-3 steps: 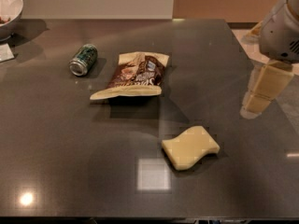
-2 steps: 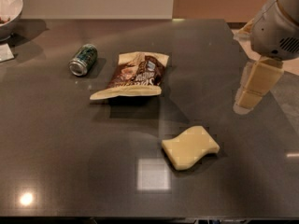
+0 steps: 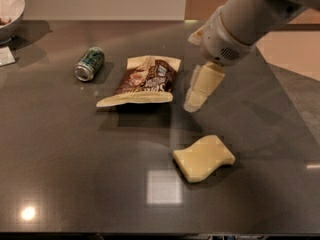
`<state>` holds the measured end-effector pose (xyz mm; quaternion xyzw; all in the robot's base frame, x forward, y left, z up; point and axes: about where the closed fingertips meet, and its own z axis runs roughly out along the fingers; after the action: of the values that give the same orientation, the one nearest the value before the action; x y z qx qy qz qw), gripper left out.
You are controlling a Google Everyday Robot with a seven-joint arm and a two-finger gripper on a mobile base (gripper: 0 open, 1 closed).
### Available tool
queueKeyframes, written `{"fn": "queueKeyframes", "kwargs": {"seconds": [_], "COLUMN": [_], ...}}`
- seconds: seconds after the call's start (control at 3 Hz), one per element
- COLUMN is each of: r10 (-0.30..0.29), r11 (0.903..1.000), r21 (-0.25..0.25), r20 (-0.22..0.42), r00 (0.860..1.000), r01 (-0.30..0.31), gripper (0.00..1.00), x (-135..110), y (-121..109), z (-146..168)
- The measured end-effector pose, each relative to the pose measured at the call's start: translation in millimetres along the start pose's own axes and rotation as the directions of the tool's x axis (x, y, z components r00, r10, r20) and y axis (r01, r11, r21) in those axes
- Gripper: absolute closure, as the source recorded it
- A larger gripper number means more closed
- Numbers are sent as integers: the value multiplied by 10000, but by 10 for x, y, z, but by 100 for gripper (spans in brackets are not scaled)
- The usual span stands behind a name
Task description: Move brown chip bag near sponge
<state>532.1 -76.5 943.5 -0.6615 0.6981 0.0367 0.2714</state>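
Note:
The brown chip bag (image 3: 145,80) lies flat on the dark table, left of centre, with cream edges and a dark printed front. The pale yellow wavy-edged sponge (image 3: 204,158) lies nearer the front, to the bag's lower right. My gripper (image 3: 195,100) hangs from the white arm at the upper right. Its pale yellow fingers point down, just right of the bag's right edge and above the table. It holds nothing.
A green soda can (image 3: 90,64) lies on its side left of the bag. A white bowl (image 3: 9,11) stands at the far left corner, with a white card (image 3: 6,57) beside it. The table's right edge (image 3: 285,91) runs diagonally behind the arm.
The arm has swung left from the table's right side, bringing my gripper close to the chip bag's right edge. The bag, sponge and can have not moved.

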Motion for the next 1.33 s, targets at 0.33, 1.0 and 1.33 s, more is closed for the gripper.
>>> {"fn": "queueKeyframes", "kwargs": {"seconds": [0.33,1.0,1.33], "r10": [-251,-617,-765], "r11": [9986,9922,9892], "r21": [-447,-1010,-1165], "r20": [776,1162,1096], "r00": [9967,9913,9910], "r01": [286,736,892], "gripper": [0,0,0], "x": [-255,-489,-529], "y": [29,133,176], "z": [332,711,820]}}
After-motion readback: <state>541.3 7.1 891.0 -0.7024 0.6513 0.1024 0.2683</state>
